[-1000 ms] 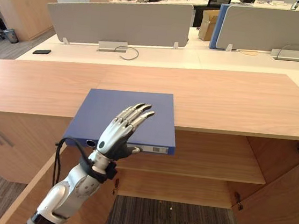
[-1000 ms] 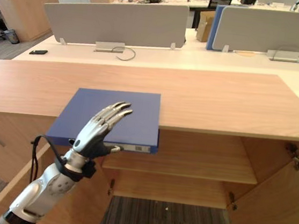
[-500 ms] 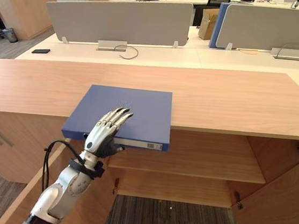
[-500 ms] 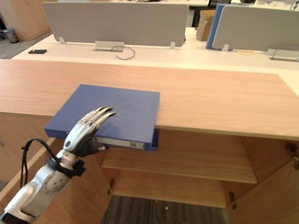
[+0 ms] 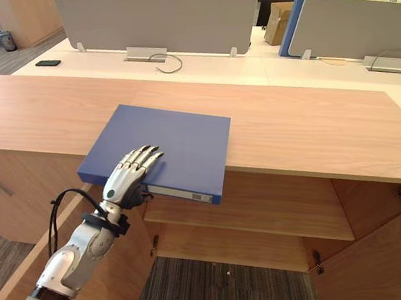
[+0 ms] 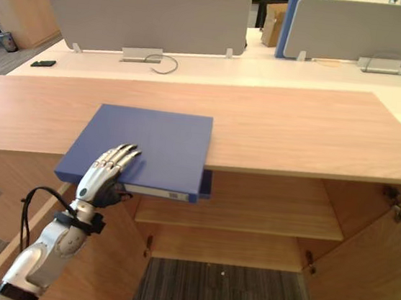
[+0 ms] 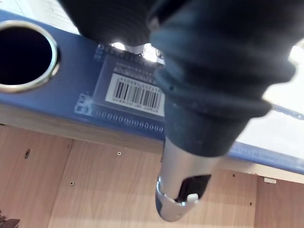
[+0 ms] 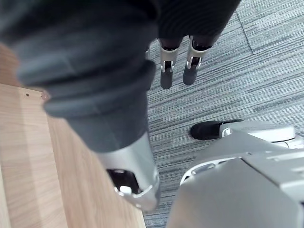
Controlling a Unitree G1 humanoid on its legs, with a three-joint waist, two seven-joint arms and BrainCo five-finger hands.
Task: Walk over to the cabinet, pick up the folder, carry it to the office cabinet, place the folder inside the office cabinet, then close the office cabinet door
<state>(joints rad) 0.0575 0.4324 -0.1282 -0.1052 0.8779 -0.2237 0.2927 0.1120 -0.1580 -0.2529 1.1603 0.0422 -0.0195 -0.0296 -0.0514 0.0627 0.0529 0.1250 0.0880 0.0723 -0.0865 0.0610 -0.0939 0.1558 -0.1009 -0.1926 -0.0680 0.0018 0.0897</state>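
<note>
Far left on the white desk behind: a dark phone (image 5: pixel 49 62), with grey dividers (image 5: pixel 154 18) standing along the desk. Nearer, the cabinet (image 5: pixel 311 130) has a long wood top and stands open below; its left door (image 5: pixel 132 272) is swung out toward the camera. Left arm rises in front of that door, forearm angled up and slightly right. Left hand (image 5: pixel 129 174) is over the near left part of the blue folder (image 5: pixel 176 143), fingers straight and close together, just above the cover, nothing clasped. The folder lies flat on the cabinet top, left of centre, its near edge overhanging the opening. Head views give the cover and the near spine edge; the left wrist view gives the spine (image 7: pixel 71 95) from below, with a metal-rimmed finger hole (image 7: pixel 26 54) and a barcode label (image 7: pixel 135 92). That view also has the thumb (image 7: pixel 178 190) reaching straight out beneath the spine, against the cabinet's back panel; contact with the underside cannot be told. Right of the folder: bare top, one inner shelf (image 5: pixel 266 208) and grey carpet (image 5: pixel 234 299) below. Far right, the right door (image 5: pixel 380 286) stands open. The right wrist view has the right hand (image 8: pixel 135 175) hanging beside a wood panel (image 8: pixel 28 156) above the carpet, fingers (image 8: pixel 167 71) loose, holding nothing.
</note>
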